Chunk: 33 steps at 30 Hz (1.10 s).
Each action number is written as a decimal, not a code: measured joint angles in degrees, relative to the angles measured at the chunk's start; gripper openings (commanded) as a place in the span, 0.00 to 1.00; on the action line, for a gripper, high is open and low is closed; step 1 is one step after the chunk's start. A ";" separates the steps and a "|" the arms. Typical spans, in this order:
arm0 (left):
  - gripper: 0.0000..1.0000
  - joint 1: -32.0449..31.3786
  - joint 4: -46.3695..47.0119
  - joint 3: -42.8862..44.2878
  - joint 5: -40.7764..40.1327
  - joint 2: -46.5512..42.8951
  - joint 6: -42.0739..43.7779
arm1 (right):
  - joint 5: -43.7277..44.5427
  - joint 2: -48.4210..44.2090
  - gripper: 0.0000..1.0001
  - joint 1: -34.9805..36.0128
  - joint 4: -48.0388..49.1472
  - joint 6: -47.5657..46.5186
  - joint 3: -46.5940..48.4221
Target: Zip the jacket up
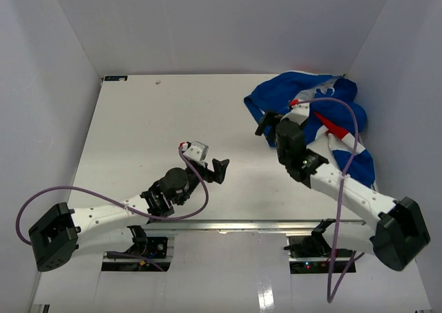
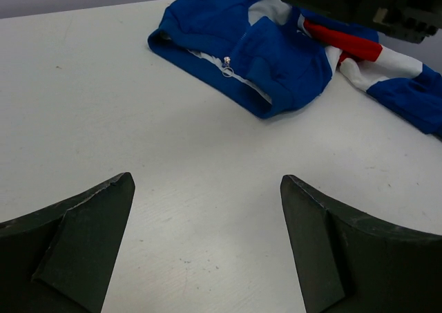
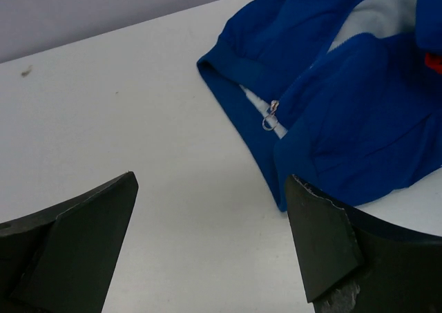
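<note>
The jacket (image 1: 314, 109) lies crumpled at the table's far right corner, royal blue with red and white panels. It shows in the left wrist view (image 2: 276, 57) and in the right wrist view (image 3: 345, 119). Its small silver zipper pull (image 3: 271, 119) sits on the open front edge, where white lining shows, and is also in the left wrist view (image 2: 226, 68). My right gripper (image 1: 266, 128) is open and empty, just left of the jacket's near edge (image 3: 210, 185). My left gripper (image 1: 219, 171) is open and empty over bare table (image 2: 207, 188), well short of the jacket.
The white table (image 1: 159, 119) is enclosed by white walls at the back and on both sides. The right arm (image 2: 373, 5) reaches over the jacket. A purple cable (image 1: 356, 133) loops above the right arm. A small mark (image 1: 159, 82) lies near the far edge.
</note>
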 measured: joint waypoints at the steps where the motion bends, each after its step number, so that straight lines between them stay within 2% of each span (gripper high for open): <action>1: 0.98 0.00 -0.04 -0.10 -0.90 -0.19 0.04 | 0.08 2.94 0.93 -1.37 -0.19 0.19 2.60; 6: 0.98 0.00 -0.17 -0.32 -3.34 -1.56 -0.12 | -0.59 15.54 0.92 -8.08 -1.88 2.93 11.64; 12: 0.98 0.00 0.04 -1.20 -4.55 -4.13 -0.39 | -3.66 31.60 0.90 -15.07 -8.83 6.06 24.16; 23: 0.97 0.00 0.00 -1.26 -5.10 -4.33 -0.60 | -7.49 57.17 0.90 -18.83 -22.46 9.37 45.61; 29: 0.97 0.00 0.04 -1.26 -5.74 -4.17 -0.58 | -14.32 59.56 0.92 -18.17 -21.72 6.72 46.98; 33: 0.97 0.00 0.10 -1.26 -6.77 -3.72 -0.52 | -24.90 55.52 0.93 -16.24 -11.88 5.31 39.11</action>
